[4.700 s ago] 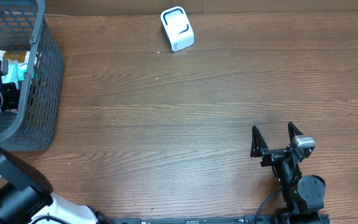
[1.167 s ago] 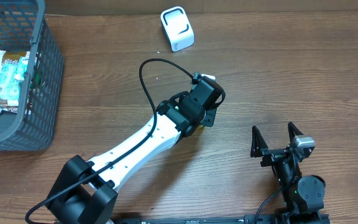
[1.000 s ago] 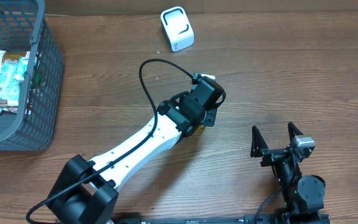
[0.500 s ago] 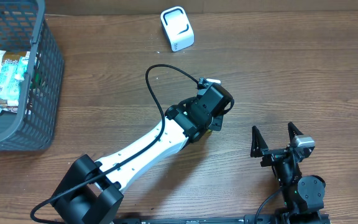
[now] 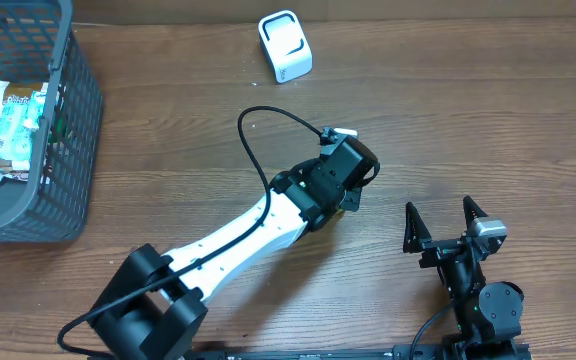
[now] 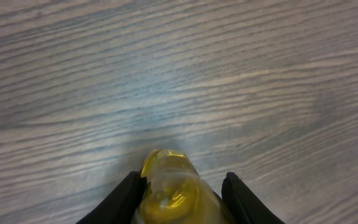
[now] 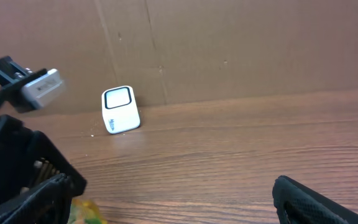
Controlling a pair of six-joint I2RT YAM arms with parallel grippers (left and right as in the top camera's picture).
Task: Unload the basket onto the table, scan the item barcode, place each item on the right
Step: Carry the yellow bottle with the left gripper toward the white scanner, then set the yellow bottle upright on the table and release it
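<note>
The item [image 6: 174, 194] is a glossy, translucent yellow bottle, and my left gripper [image 6: 182, 186] is shut on it, one black finger on each side. From overhead, the left gripper [image 5: 344, 198] hangs low over the middle of the table, its wrist hiding most of the item. A yellow-green edge of the item [image 7: 82, 211] shows in the right wrist view. The white barcode scanner [image 5: 285, 46] stands at the far edge, well beyond the item. My right gripper [image 5: 438, 212] is open at the near right with nothing in it; in its own view, the right gripper [image 7: 173, 205] faces the scanner [image 7: 120, 109].
A dark mesh basket [image 5: 73, 120] at the far left holds several wrapped packs [image 5: 13, 125]. A brown cardboard wall [image 7: 229, 43] rises behind the scanner. The left arm's black cable [image 5: 258, 130] loops above the table.
The left arm has moved far to the right and nearer with the item in its grip. Seconds ago it was over the basket. The right arm has not moved.
</note>
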